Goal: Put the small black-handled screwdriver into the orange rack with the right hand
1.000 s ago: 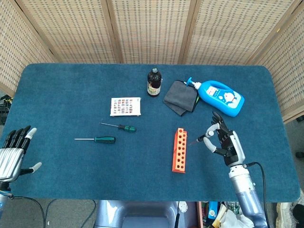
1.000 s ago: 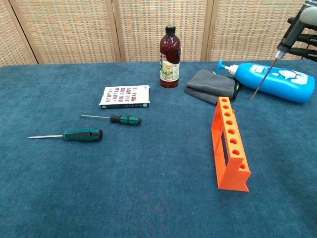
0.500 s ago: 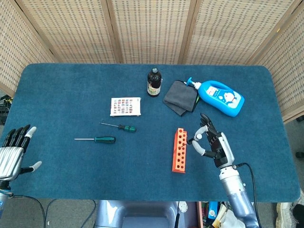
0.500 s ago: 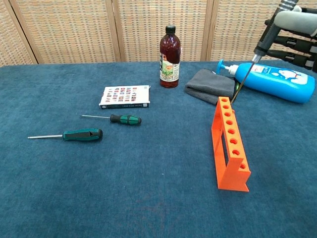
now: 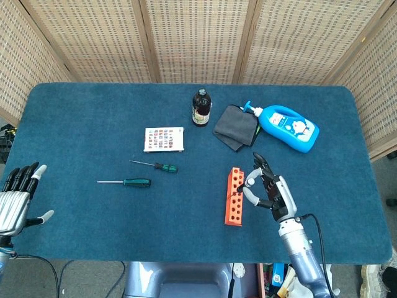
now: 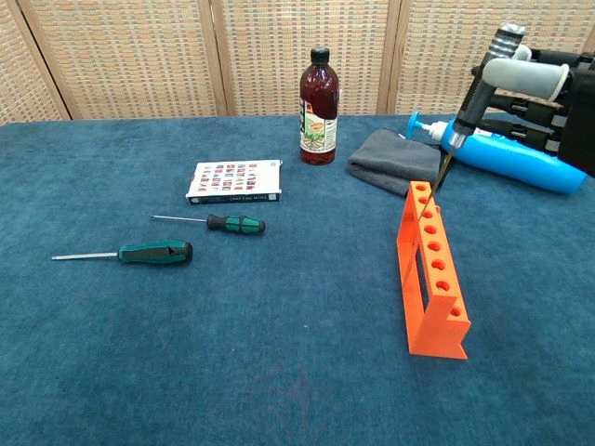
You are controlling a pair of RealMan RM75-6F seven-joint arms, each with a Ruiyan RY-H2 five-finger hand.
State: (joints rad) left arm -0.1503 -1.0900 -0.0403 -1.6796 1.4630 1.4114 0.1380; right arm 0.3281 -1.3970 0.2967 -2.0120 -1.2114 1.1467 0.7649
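Screwdriver: the small black-handled screwdriver (image 6: 469, 110) with a thin steel shaft sits at the upper right of the chest view, tilted, tip down just over the far end of the rack; whether the tip has entered a hole I cannot tell.
Right robot hand: the right robot hand (image 6: 539, 93) pinches the black handle between thumb and finger, the other fingers spread behind it; in the head view it (image 5: 268, 190) lies just right of the rack.
Left robot hand: the left robot hand (image 5: 17, 198) rests at the lower left edge of the head view, fingers apart, holding nothing.
Rack: the orange plastic rack (image 6: 430, 269) with a row of round holes stands upright at the centre right of the chest view.
Handling: I judge the screwdriver light and stiff, its slim handle likely to roll in a loose pinch; the handle is the place to hold, leaving the shaft free to drop into a hole. The rack looks light and narrow, so a sideways push could tip it.
Around: a dark glass bottle (image 6: 318, 109), a grey folded cloth (image 6: 394, 161) and a blue lotion bottle (image 6: 521, 158) lie behind the rack; a patterned card box (image 6: 235, 181) and two green-handled screwdrivers (image 6: 156, 252) lie well apart at left.
In the way: nothing stands between tip and rack; the blue lotion bottle is near the robot hand's back.
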